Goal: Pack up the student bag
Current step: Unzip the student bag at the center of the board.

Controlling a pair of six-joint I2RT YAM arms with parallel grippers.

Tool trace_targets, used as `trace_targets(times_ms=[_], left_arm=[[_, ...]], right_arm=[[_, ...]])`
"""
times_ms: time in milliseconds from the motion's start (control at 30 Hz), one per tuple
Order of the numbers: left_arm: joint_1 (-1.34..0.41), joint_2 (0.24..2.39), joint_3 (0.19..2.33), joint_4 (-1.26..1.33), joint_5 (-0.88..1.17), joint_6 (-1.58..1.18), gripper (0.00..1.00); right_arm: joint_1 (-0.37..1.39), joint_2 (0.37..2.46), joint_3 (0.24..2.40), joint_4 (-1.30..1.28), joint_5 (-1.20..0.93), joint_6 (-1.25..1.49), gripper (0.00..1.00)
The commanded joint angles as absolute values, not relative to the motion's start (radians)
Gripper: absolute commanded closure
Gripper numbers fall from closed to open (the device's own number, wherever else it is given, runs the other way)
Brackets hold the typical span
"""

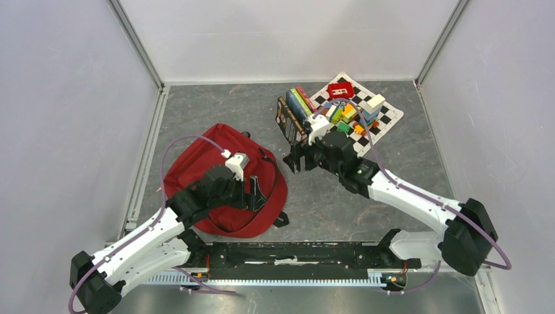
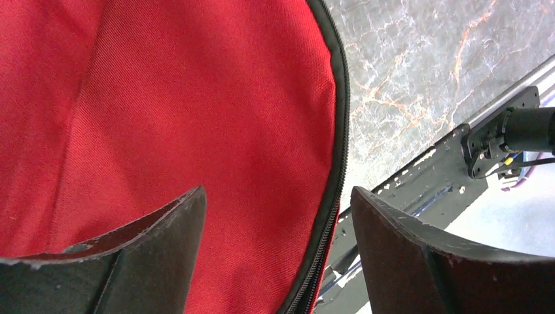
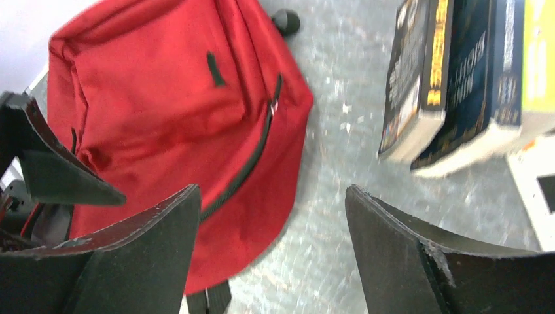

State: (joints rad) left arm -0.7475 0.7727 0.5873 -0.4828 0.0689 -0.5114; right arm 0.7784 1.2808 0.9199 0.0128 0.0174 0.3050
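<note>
The student bag [image 1: 196, 163] is a dark-red backpack lying flat at the left of the grey table, its zippers shut. It fills the left wrist view [image 2: 163, 118] and shows at the left of the right wrist view [image 3: 177, 98]. My left gripper [image 1: 257, 194] is open and empty, low over the bag's right edge by the black zipper [image 2: 339, 150]. My right gripper [image 1: 294, 158] is open and empty over bare table, between the bag and a row of upright books [image 1: 296, 111]. The books also show in the right wrist view [image 3: 458, 78].
A checkered mat [image 1: 386, 114] at the back right carries a pile of colourful toy blocks [image 1: 357, 112] and a small red block [image 1: 340, 89]. The black mounting rail [image 1: 294, 252] runs along the near edge. Walls enclose the table on three sides.
</note>
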Motion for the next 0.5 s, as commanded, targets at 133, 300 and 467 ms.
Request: trace_targets(times_ms=[133, 300, 467], left_arm=[[-0.749, 0.75, 0.536, -0.393, 0.176, -0.59, 0.13], [-0.749, 0.767, 0.548, -0.403, 0.174, -0.559, 0.18], [-0.749, 0.759, 0.554, -0.426, 0.103, -0.554, 0.27]], right_arm=[[0.78, 1.131, 0.717, 0.077, 0.013, 0.441, 0.16], [0.779, 1.114, 0.682, 0.07, 0.01, 0.445, 0.19], [0.779, 1.115, 0.669, 0.072, 0.005, 0.443, 0.22]])
